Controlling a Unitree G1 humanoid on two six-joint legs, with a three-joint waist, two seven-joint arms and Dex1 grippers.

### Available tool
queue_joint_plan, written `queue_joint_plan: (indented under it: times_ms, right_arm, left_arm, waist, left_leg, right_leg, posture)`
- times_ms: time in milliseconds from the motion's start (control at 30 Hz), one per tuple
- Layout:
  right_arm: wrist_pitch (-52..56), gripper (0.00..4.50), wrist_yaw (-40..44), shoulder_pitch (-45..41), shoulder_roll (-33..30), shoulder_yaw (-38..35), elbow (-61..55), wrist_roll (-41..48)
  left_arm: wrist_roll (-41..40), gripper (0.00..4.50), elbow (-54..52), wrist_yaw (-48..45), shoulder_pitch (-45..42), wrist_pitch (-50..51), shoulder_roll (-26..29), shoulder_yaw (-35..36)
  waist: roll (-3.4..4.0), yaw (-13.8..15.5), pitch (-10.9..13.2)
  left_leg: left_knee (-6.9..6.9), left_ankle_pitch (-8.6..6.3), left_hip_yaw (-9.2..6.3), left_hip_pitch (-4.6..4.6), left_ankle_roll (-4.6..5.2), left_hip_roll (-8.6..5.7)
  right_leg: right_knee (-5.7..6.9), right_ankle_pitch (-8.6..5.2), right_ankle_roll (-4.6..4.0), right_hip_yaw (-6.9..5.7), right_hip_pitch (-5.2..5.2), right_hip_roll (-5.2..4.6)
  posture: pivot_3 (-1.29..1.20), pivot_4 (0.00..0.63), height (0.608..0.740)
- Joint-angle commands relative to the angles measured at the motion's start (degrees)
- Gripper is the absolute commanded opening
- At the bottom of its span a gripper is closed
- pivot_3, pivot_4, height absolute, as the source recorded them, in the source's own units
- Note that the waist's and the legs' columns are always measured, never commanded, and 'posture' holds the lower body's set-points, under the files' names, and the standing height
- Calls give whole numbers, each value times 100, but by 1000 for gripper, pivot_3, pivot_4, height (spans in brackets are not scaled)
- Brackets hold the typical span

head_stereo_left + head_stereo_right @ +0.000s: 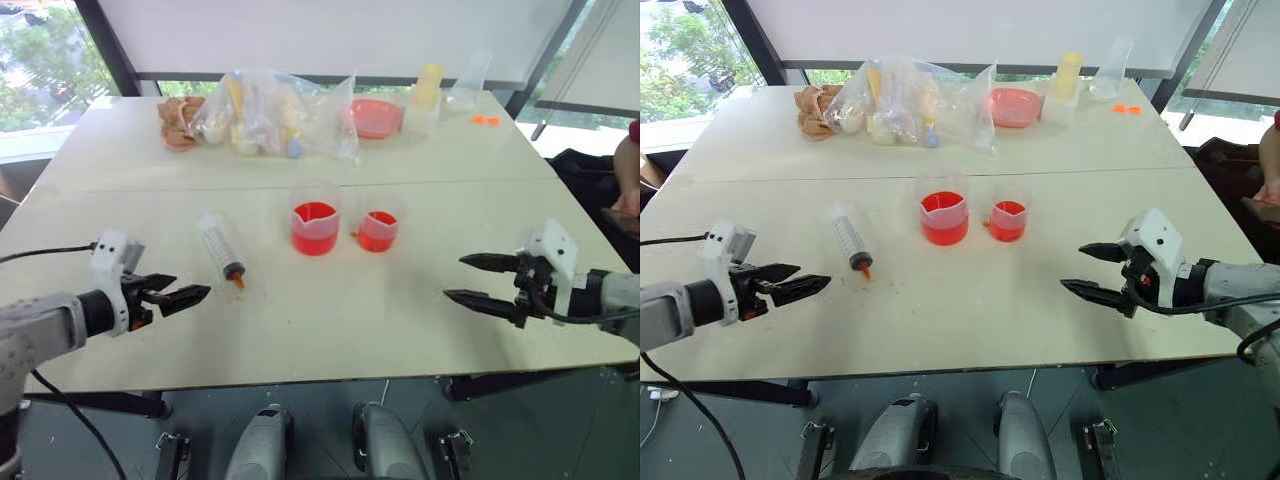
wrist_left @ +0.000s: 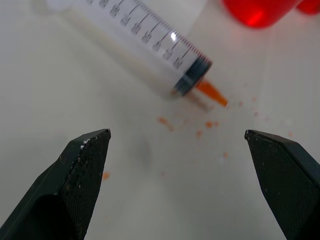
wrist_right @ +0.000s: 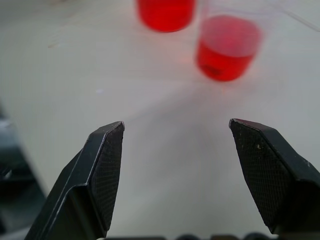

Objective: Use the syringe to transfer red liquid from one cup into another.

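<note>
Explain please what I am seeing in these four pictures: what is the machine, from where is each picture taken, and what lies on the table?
This is a humanoid robot with two arms, each ending in a two-fingered black claw. The two wide pictures come from a camera pair on its head, looking down over the arms. The two close pictures come from cameras on its wrists, looking along each claw's fingers.

The left claw and the right claw are both open and hold nothing; they hover over the near edge of the table.

On the table lies a syringe, empty, with an orange tip. Beside it stand two clear cups with red liquid: the wider cup and the smaller cup. At the far side are a plastic bag of items, a pink dish and some containers.
</note>
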Motion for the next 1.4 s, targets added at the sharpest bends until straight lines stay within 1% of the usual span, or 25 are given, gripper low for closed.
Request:
queue_joint_plan:
  times_ms: [33,200,333,400,500,567,600,667,767,833,900,1000,1033,1067,1100,1167,1233,1300,1333,1400]
  right_arm:
    - [46,3514,78,-123,-49,1,-231,175]
    - [7,3514,-80,-198,76,163,-285,118]
    - [-25,3514,-144,-266,146,269,-261,94]
    - [-41,3514,-170,-278,176,326,-264,60]
    - [-49,3514,-240,-348,225,390,-270,31]
    - [-65,3514,-297,-402,257,431,-264,5]
    - [-66,3514,-318,-425,263,454,-260,-2]
    - [-77,3514,-330,-439,260,484,-254,-21]
    - [-156,3514,-297,-463,221,520,-248,-85]
    - [-212,3514,-248,-608,199,554,-258,-75]
    - [-294,3514,-176,-864,179,647,-299,-70]
    - [-477,3514,-20,-1184,116,818,-342,-164]
    - [-530,3514,52,-1332,99,884,-360,-161]
    - [-599,3514,124,-1541,85,972,-370,-172]
    - [-637,3514,166,-1710,85,1055,-377,-187]
    - [-754,3514,279,-2045,98,1209,-343,-243]
    - [-846,3514,348,-2298,133,1366,-324,-312]
    - [-924,3514,390,-2529,191,1505,-372,-340]
    - [-955,3514,428,-2639,217,1537,-440,-301]
    - [-917,3514,463,-2799,262,1576,-579,-159]
  left_arm:
    - [157,4463,-16,-122,10,-96,247,-49]
    - [42,4463,-127,-142,-120,-132,135,-73]
    - [132,4463,-86,-33,-231,-159,51,-195]
    - [308,4463,-76,65,-246,-271,31,-294]
    - [893,4463,-207,308,-37,-477,261,-788]
    - [829,4463,-122,295,-96,-412,156,-752]
    - [785,4463,-64,296,-175,-343,105,-720]
    - [606,4463,139,362,-535,127,13,-658]
    - [489,4463,652,767,-1721,1348,-385,-436]
    - [404,4463,1366,1414,-2580,1738,-599,-467]
    - [250,4463,2067,2202,-3306,1771,-813,-525]
    - [-356,4463,2731,3155,-3851,1771,-968,-707]
    - [-556,4463,3057,3736,-4077,1771,-1234,-557]
    - [-605,4463,3380,4412,-4301,1771,-1589,-349]
    - [-705,4463,3645,4976,-4469,1771,-1824,-191]
    - [-700,4463,3987,6048,-4742,1771,-2442,243]
    - [-587,4463,4104,6819,-4894,1771,-2894,546]
    - [-267,4463,4209,7384,-5046,1771,-3303,883]
    - [120,4463,4209,7603,-5157,1769,-3532,1122]
    - [630,4463,4312,7772,-5314,1739,-3766,1386]
  waist:
    - [0,3,0]
    - [-2,45,1]
    - [-2,78,1]
    - [-2,73,1]
    - [-1,59,2]
    - [-1,58,2]
    - [-2,64,2]
    - [-2,81,2]
    - [-6,106,3]
    - [-17,86,6]
    - [-19,65,7]
    - [-18,-7,7]
    - [-18,-26,7]
    - [-17,-27,6]
    - [-19,-22,8]
    - [-22,2,8]
    - [-25,27,10]
    - [-26,38,11]
    - [-27,45,11]
    - [-27,72,10]
  left_leg:
    - [-1,0,0,0,0,0]
    - [0,0,2,-5,-1,10]
    - [0,0,1,-10,-1,9]
    - [0,0,2,-11,-1,9]
    - [0,0,2,-10,-1,9]
    - [-1,-1,4,-11,-1,11]
    - [-1,-1,3,-11,-1,12]
    - [-1,-1,3,-12,-1,12]
    - [4,0,0,-16,-1,2]
    - [14,1,-1,-18,0,-15]
    - [14,1,-6,-15,0,-18]
    - [7,0,-13,-5,-1,-16]
    - [2,0,-14,-5,-1,-16]
    - [1,0,-16,-5,-1,-16]
    - [1,1,-19,-2,-2,-17]
    - [3,3,-22,-6,-6,-18]
    - [4,4,-21,-7,-8,-21]
    - [4,3,-20,-11,-9,-23]
    - [3,3,-19,-12,-10,-24]
    - [3,4,-18,-15,-12,-27]
  right_leg:
    - [-2,-1,-2,0,0,-1]
    - [-5,-1,-3,0,-4,-7]
    - [-8,-1,-4,0,-6,-7]
    - [-9,-1,-4,0,-6,-8]
    - [-9,-1,-4,0,-7,-8]
    - [-9,-1,-4,1,-9,-8]
    - [-9,-1,-4,1,-10,-7]
    - [-9,0,-4,0,-10,-7]
    - [-9,0,-2,-6,-5,-7]
    - [-6,1,4,-13,1,-6]
    - [-2,11,22,-12,2,-7]
    - [4,14,29,-8,1,-8]
    - [6,14,30,-8,-2,-8]
    - [7,12,32,-8,-3,-8]
    - [14,13,32,-7,-2,-10]
    - [12,15,36,-8,-3,-10]
    - [10,19,41,-7,-4,-11]
    - [9,20,42,-6,-9,-11]
    - [10,20,41,-6,-10,-11]
    - [10,20,41,-6,-14,-11]
  posture:
    - [0,150,740]
    - [0,150,740]
    - [0,150,740]
    - [0,150,740]
    - [0,150,740]
    - [0,150,740]
    - [0,150,740]
    - [0,150,740]
    - [0,150,740]
    - [0,150,740]
    - [0,150,740]
    - [0,150,740]
    - [0,150,740]
    - [0,150,740]
    - [0,150,740]
    - [0,150,740]
    - [0,150,740]
    - [0,150,740]
    - [0,150,740]
    - [0,150,740]
